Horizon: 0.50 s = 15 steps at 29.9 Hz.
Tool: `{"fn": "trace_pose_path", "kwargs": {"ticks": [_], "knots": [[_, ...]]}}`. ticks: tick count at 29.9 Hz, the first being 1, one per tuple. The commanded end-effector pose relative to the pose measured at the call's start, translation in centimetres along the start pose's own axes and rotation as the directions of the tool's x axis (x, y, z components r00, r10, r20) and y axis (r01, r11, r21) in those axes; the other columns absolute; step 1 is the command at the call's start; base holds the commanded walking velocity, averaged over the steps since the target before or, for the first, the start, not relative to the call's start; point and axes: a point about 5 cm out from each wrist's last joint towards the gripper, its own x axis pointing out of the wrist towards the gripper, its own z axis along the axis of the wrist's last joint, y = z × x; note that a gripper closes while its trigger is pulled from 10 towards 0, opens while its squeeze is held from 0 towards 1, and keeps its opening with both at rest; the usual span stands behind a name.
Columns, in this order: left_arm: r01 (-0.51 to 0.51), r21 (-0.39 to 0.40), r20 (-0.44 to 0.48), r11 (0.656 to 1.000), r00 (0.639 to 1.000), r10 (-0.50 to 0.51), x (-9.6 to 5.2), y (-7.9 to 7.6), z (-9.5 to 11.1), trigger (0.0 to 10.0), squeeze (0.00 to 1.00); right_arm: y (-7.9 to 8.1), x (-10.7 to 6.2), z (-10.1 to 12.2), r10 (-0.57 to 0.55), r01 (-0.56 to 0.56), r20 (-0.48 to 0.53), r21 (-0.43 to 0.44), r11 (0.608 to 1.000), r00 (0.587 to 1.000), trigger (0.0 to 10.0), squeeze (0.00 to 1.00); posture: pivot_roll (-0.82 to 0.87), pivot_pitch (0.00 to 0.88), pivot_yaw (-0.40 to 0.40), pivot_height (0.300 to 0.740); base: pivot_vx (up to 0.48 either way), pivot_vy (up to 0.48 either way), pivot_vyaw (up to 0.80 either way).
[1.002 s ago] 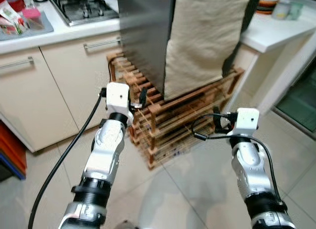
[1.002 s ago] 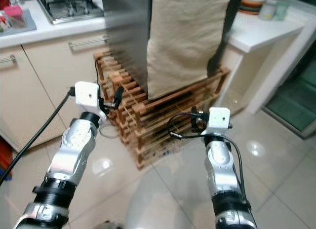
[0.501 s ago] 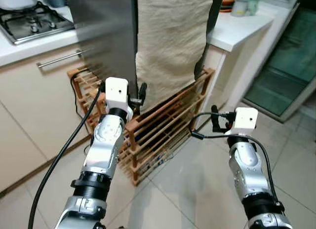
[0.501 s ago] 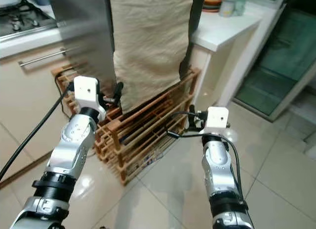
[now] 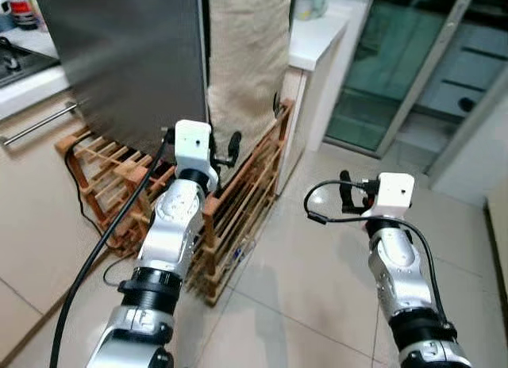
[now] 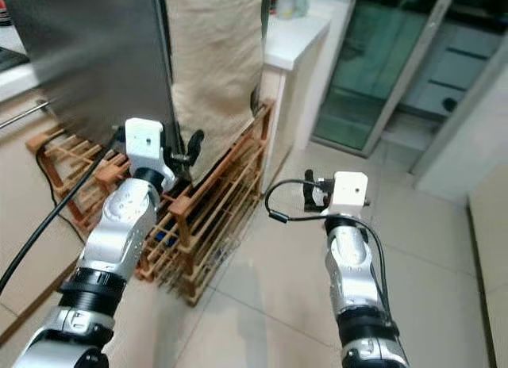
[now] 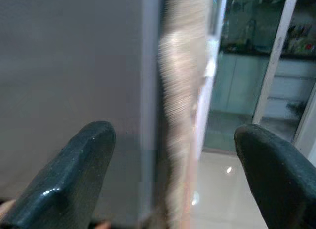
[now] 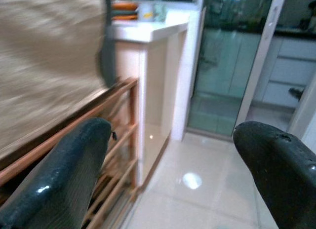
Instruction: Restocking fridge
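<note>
You are in the approach step: nothing is in hand and the robot stands beside the fridge (image 5: 127, 59), whose grey steel front takes up the upper left of the left eye view. A beige cloth (image 5: 246, 51) hangs down its side at upper centre, and the fridge rests on a wooden slatted rack (image 5: 238, 201) that runs across the middle left of the frame. You can see no items to stock here, so where the goods lie cannot be told.

Your left gripper (image 5: 226, 150) is at centre left, just beside the fridge's corner and over the rack. In the left wrist view its fingers (image 7: 74, 174) are spread wide with nothing between them. Your right gripper (image 5: 349, 195) hovers at centre right over the tiled floor (image 5: 317, 289), well apart from the fridge. Its fingers (image 8: 64, 174) are also spread and empty.

Next, you probably need to face the fridge's front and find the door edge or handle, likely on the grey steel face. Mind the rack and the black cable (image 5: 103, 249) trailing from the left arm.
</note>
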Motion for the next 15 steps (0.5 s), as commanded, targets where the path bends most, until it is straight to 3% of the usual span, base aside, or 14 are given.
{"fn": "trace_pose_path", "kwargs": {"ticks": [1,8,15], "knots": [[0.015,-0.002,0.025,1.000,1.000,-0.015,-0.1,-0.3,0.4,10.0,0.00,-0.7,0.3,0.9,-0.011,0.011,0.039,-0.001,1.000,0.999,10.0,0.02,-0.03,0.000,-0.040,0.740,0.000,0.000,0.00],[0.021,-0.026,0.040,0.999,0.999,-0.020,-0.2,-0.9,0.6,10.0,0.00,-0.3,0.4,1.0,0.013,-0.012,0.044,-0.010,1.000,0.999,10.0,0.01,-0.02,0.000,-0.047,0.740,0.000,0.000,0.00],[0.030,-0.012,0.106,0.999,0.994,-0.029,0.0,-1.4,1.9,10.0,0.00,0.0,0.5,1.0,0.017,-0.016,0.046,-0.008,1.000,0.999,10.0,0.01,-0.01,0.000,-0.040,0.740,0.469,0.000,0.00]]}}
